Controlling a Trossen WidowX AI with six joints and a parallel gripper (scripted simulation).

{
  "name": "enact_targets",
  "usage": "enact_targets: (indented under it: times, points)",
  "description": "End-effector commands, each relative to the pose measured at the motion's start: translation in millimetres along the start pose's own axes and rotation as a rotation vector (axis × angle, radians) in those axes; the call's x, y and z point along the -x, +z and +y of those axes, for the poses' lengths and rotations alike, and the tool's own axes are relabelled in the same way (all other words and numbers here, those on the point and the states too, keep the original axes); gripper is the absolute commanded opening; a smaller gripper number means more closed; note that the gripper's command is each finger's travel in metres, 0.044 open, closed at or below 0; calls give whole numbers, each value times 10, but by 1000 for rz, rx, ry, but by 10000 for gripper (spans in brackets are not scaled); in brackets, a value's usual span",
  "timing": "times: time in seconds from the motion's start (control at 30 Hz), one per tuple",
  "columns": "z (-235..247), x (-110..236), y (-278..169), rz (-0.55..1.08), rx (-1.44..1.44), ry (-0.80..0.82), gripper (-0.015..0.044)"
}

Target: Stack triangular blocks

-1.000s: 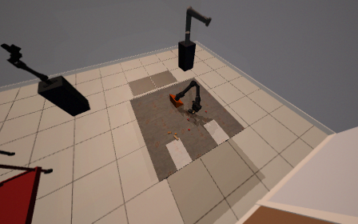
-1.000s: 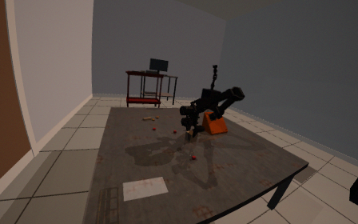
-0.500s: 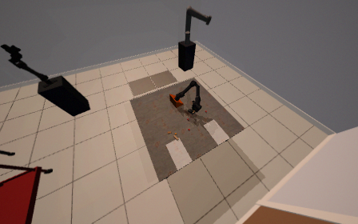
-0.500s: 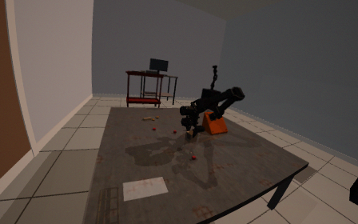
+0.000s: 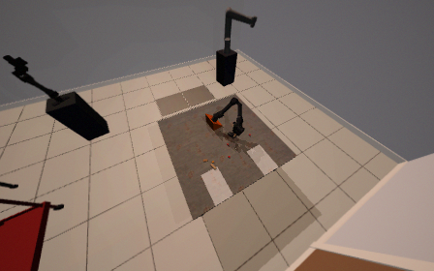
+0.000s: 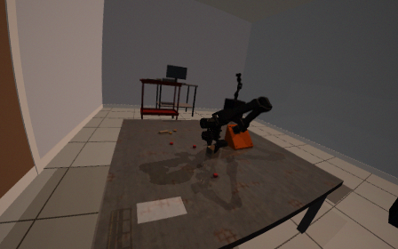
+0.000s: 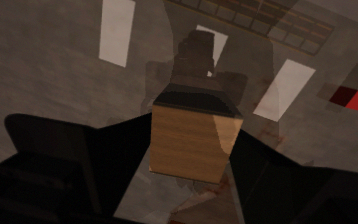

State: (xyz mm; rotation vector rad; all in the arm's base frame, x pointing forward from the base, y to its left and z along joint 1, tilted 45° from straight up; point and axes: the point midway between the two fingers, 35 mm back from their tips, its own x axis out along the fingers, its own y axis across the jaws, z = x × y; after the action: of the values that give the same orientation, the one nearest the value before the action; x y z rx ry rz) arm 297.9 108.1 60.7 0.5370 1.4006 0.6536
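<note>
My gripper [image 7: 192,122] [image 6: 211,147] [image 5: 233,132] is shut on a wooden triangular block [image 7: 192,142] [image 6: 210,149]. In the wrist view the block fills the gap between the two dark fingers, with a lit wood-grain face towards the camera and a shadowed face above it. In the exterior view the gripper points down and holds the block just above the dark table [image 6: 254,178], close to the orange arm base [image 6: 240,139]. A small tan piece [image 6: 164,132] [image 5: 213,165] lies far off towards the table's back left; it is too small to tell its shape.
Small red bits [image 6: 216,174] [image 6: 194,145] [image 6: 171,143] lie scattered on the table. A white patch [image 6: 162,209] marks the table near its front edge. A red rack with a monitor [image 6: 161,98] stands on the floor behind the table.
</note>
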Motion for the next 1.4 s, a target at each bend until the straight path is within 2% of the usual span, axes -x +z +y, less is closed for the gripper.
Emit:
enact_targets:
  times: [0.0, 0.93, 1.37]
  points:
    - [5, 12, 8, -7, 2, -7, 0]
    - [1, 13, 10, -1, -1, -2, 0]
    - [5, 7, 8, -2, 0, -4, 341]
